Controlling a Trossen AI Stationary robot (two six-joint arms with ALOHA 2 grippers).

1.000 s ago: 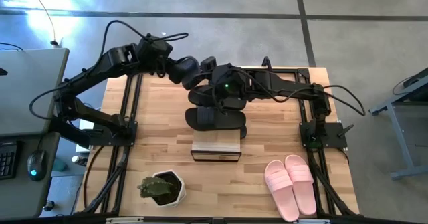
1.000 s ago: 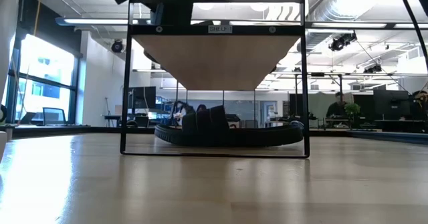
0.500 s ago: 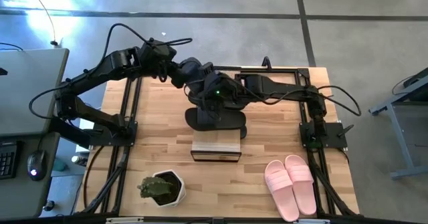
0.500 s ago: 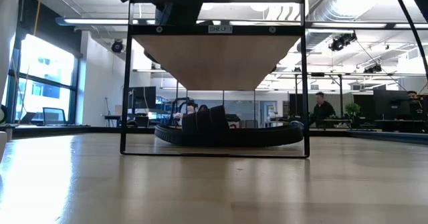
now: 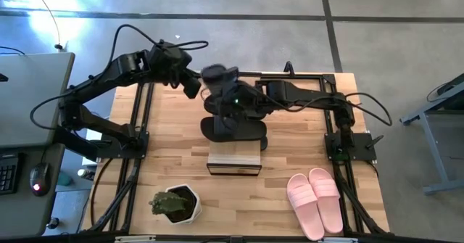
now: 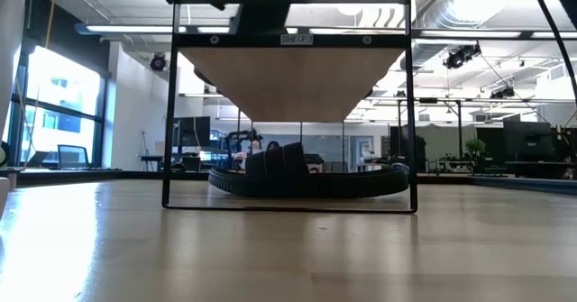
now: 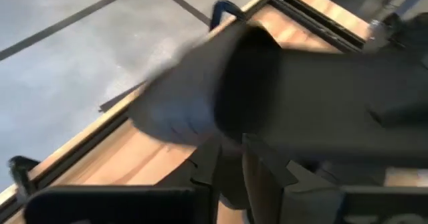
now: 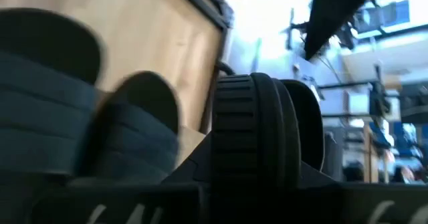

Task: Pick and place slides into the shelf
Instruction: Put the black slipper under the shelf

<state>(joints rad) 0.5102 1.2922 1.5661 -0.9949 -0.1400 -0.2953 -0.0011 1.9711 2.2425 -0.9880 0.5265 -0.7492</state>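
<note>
Since a second ago the left gripper (image 5: 194, 83) has pulled back from the rack's far end while the right gripper (image 5: 230, 101) has drawn in over the black slides (image 5: 233, 129); a blurred black slide (image 5: 220, 75) shows between the arms, seemingly passing from one to the other. Both grippers' fingers stand only slightly open, and the right most likely holds that slide. Two black slides already lie on top of the shelf (image 5: 234, 159), toward the far end, with the pink slides (image 5: 315, 199) waiting near the table's front right.

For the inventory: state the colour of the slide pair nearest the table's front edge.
Pale pink slide pair; high view.
</note>
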